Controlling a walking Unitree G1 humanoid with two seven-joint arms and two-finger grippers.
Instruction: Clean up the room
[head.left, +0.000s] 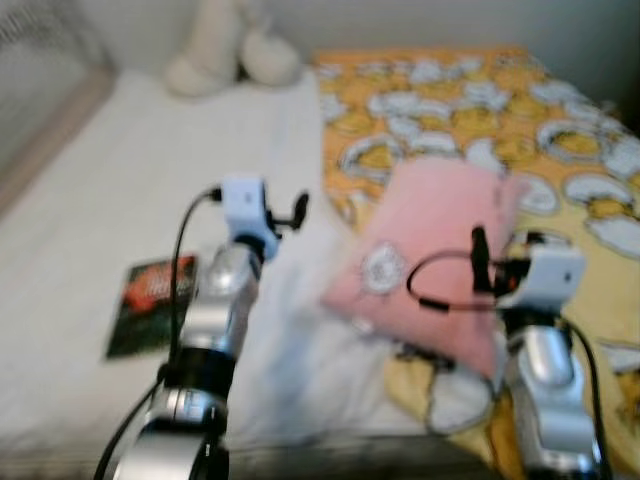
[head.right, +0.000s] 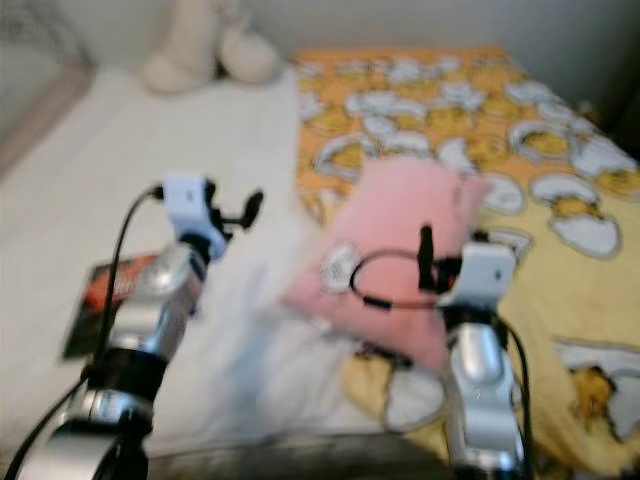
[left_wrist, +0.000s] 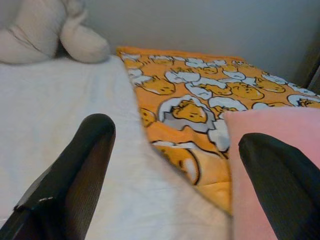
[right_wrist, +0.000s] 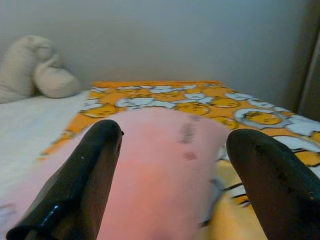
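Right now I'm holding both grippers spread wide over the bed: the right gripper (right_wrist: 172, 165) is facing the soft pink square pillow (head.left: 425, 265) lying on the yellow patterned blanket (head.left: 480, 110), the left gripper (left_wrist: 175, 165) hovering above the white sheet (head.left: 130, 190).

1. Pink pillow (head.left: 440, 260) with a small round white-and-grey patch, lying just ahead of the right gripper (right_wrist: 172, 165), whose fingers are glossy black and spread wide.
2. Blanket (head.left: 480, 110) in orange and yellow, printed with white-and-yellow egg figures outlined in grey, beyond and to the right of both claws.
3. Plain white sheet (head.left: 150, 190) under and ahead of the left gripper (left_wrist: 177, 170), its fingers likewise black and parted.
4. Cream plush toy (head.left: 225, 50), far ahead of the left claw.
5. Dark green book (head.left: 150, 300) with a red-orange cover picture, left of the silver left arm.
6. Pale grey wall (right_wrist: 175, 40) behind.
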